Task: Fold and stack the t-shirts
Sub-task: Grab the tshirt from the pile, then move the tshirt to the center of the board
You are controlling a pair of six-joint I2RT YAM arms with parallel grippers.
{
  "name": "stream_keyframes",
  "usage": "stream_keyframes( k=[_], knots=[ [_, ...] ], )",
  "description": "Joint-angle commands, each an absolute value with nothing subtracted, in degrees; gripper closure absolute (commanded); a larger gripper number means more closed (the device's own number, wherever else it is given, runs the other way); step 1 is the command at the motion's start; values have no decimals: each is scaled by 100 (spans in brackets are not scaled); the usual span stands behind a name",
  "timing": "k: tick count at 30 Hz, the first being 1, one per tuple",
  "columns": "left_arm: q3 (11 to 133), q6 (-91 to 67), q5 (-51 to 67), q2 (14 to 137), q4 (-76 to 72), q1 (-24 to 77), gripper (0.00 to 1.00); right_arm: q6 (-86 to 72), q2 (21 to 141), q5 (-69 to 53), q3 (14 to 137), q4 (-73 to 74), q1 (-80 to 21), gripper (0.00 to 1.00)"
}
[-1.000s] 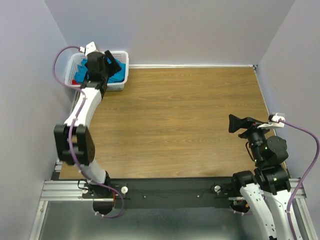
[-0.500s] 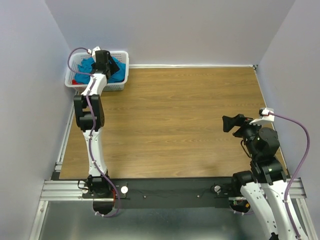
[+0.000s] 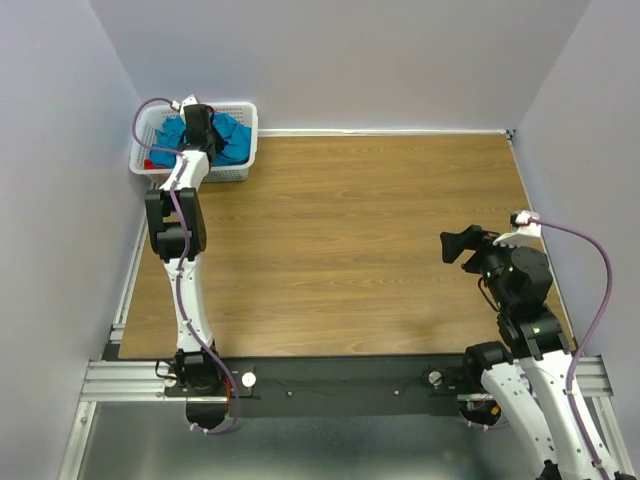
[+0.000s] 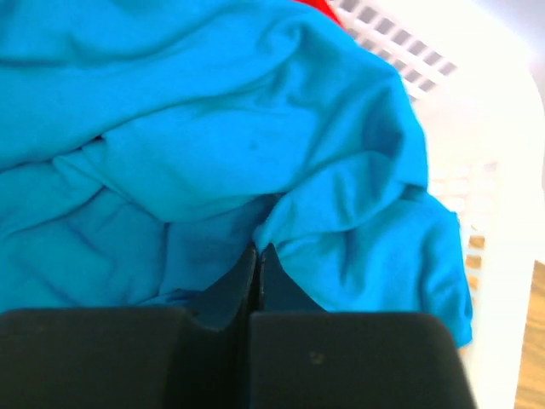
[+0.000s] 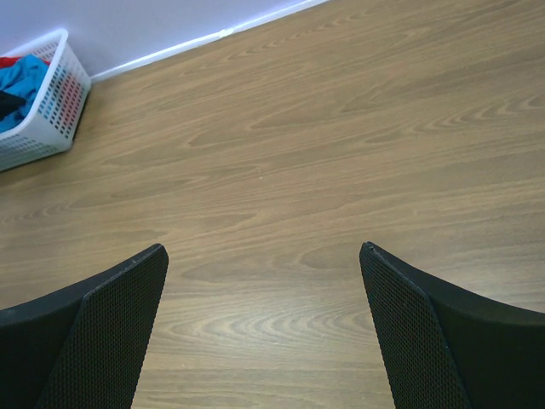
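Observation:
The teal-blue t-shirt [image 4: 255, 128] lies crumpled in the white lattice basket [image 3: 250, 112] at the table's far left corner. A sliver of the red t-shirt [image 4: 319, 7] shows beyond it, and also under it [image 3: 150, 162]. My left gripper [image 4: 258, 250] reaches down into the basket with its fingers pressed together on a fold of the teal cloth. From above, the left gripper [image 3: 197, 125] sits over the pile. My right gripper [image 5: 264, 247] hovers wide open above bare wood at the right side of the table [image 3: 455, 245], holding nothing.
The basket wall [image 4: 502, 128] rises just right of the teal cloth. The wooden table [image 3: 380, 230] spreads between the two arms. Grey walls close in the left, back and right sides. The basket [image 5: 51, 102] appears far off in the right wrist view.
My left arm has stretched out into the basket and its fingers have closed on the teal cloth. The right arm has swung a little to the left, still open.

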State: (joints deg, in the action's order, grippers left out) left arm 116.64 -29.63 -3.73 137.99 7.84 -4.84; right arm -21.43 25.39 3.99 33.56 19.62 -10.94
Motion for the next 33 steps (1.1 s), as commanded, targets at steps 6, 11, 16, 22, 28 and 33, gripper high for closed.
stream_keyframes(
  k=[6, 11, 16, 22, 28, 33],
  knots=[
    [11654, -2303, -412, 12000, 439, -335, 100, -2145, 2646, 132, 3419, 2013, -1134, 0],
    [11899, -1864, -449, 11024, 422, 217, 100, -2092, 2628, 158, 3533, 2013, -1134, 0],
    [12462, -1521, -195, 10503, 457, 1202, 100, -2048, 2505, 114, 3744, 2013, -1125, 0],
    [13122, -1433, 570, 10081, 413, 2328, 100, -1996, 2417, 140, 4139, 2013, -1125, 0],
    [12430, -1170, 1089, 9598, 264, 2760, 100, -1942, 2373, 228, 4430, 2048, -1125, 0],
    [10281, -1159, 916, 8880, 377, 2795, 60, -1995, 2329, 71, 4430, 2135, -1125, 0]
  ],
)
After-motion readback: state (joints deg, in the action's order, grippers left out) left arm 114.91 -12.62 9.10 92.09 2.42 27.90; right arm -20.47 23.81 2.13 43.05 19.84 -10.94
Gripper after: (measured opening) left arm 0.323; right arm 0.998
